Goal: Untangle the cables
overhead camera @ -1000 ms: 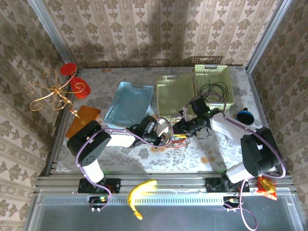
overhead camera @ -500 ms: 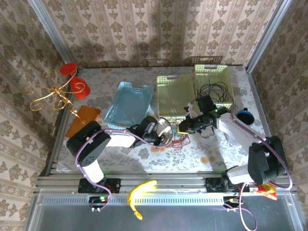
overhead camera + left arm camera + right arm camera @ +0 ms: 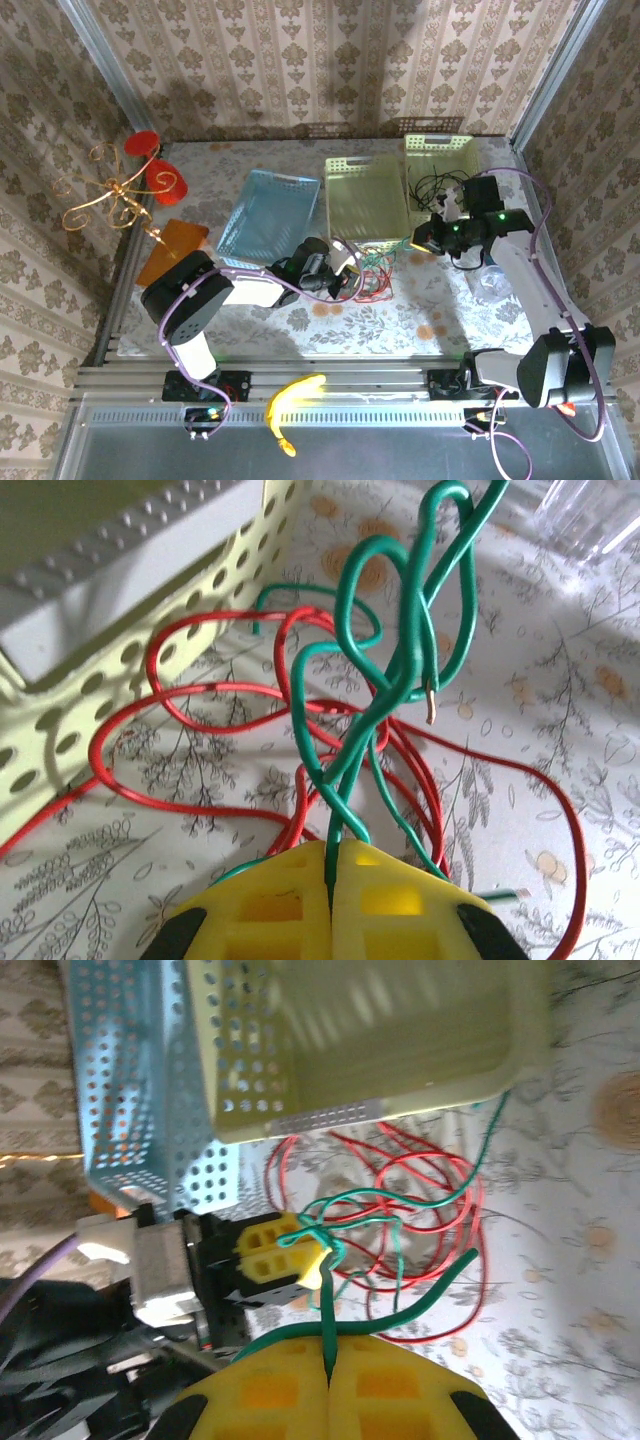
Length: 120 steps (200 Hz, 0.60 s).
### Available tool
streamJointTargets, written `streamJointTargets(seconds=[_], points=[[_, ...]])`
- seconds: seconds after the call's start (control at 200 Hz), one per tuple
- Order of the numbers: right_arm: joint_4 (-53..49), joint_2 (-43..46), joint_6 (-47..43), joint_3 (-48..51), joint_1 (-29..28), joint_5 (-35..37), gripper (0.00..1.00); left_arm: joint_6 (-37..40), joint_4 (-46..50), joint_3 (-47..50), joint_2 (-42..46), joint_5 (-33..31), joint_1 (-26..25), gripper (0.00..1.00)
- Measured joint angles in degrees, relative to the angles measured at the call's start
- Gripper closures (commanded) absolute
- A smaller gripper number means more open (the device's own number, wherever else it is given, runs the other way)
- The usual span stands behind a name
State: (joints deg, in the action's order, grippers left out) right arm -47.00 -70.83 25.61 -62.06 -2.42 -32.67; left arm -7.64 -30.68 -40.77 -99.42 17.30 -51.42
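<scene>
The left pincer (image 3: 330, 858) and right pincer (image 3: 328, 1348) each pinched the green wire (image 3: 405, 630) tight, with the red wire (image 3: 150, 680) looped just beyond them.

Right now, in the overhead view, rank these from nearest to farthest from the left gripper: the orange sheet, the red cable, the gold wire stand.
1. red cable, just right of the left gripper.
2. orange sheet, well off to the left.
3. gold wire stand, at the left edge, farther back.

Glossy plastic-coated green cable (image 3: 408, 620) and red cable (image 3: 150, 665) beside a perforated matt plastic basket (image 3: 230, 580)
</scene>
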Motion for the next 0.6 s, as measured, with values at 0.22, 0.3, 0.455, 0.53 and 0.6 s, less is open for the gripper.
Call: streamJointTargets(seconds=[0.22, 0.3, 0.455, 0.53, 0.6], points=[[-1.0, 4.5, 0.1, 0.0, 0.3, 5.3, 1.0, -0.4, -3.8, 0.3, 0.0, 0.2, -0.7, 1.0], [-1.1, 5.8, 0.5, 0.0, 0.6, 6.9, 1.0, -0.5, -5.1, 0.5, 0.1, 0.2, -0.7, 1.0], [0.2, 6.7, 0.7, 0.0, 2.0, 8.1, 1.0, -0.9, -4.8, 2.8, 1.6, 0.0, -0.6, 0.58], [2.5, 7.0, 0.7, 0.0, 3.3, 7.9, 1.0, -0.7, 0.7, 6.3, 1.8, -0.5, 0.2, 0.41], [3.8, 6.8, 0.6, 0.0, 2.4, 6.5, 1.0, -0.1, 2.7, 7.2, 3.2, -0.2, 0.4, 0.33]])
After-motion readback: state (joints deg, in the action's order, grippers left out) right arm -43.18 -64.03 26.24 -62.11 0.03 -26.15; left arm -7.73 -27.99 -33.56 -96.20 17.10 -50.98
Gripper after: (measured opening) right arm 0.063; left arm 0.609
